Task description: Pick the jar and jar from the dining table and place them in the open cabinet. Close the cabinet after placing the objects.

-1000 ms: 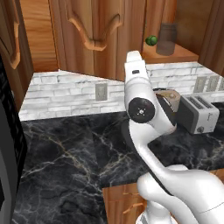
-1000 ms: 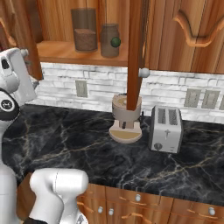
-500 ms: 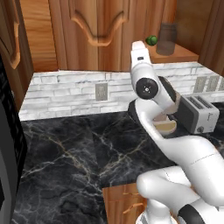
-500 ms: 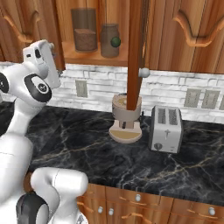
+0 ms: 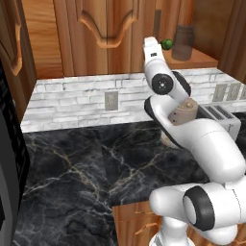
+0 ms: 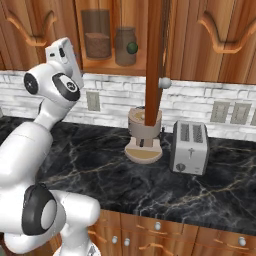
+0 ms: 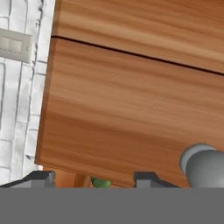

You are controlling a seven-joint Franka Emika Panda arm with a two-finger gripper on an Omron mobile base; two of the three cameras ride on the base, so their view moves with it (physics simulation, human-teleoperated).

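Two jars (image 6: 98, 34) stand on the open cabinet (image 6: 107, 67) shelf in the right base view, a wide one and a narrower one (image 6: 125, 46) with a green ball beside it. The open door (image 6: 154, 65) stands edge-on just right of them, its knob facing right; the raised arm is left of the shelf.

In the left base view we see the shelf beyond the arm, one jar (image 5: 183, 42) at its back corner.

In the hand view the tool (image 7: 94, 178) faces the wooden door panel (image 7: 131, 109), knob (image 7: 203, 168) at lower right. Its tips stand apart with nothing between them; we judge it released.
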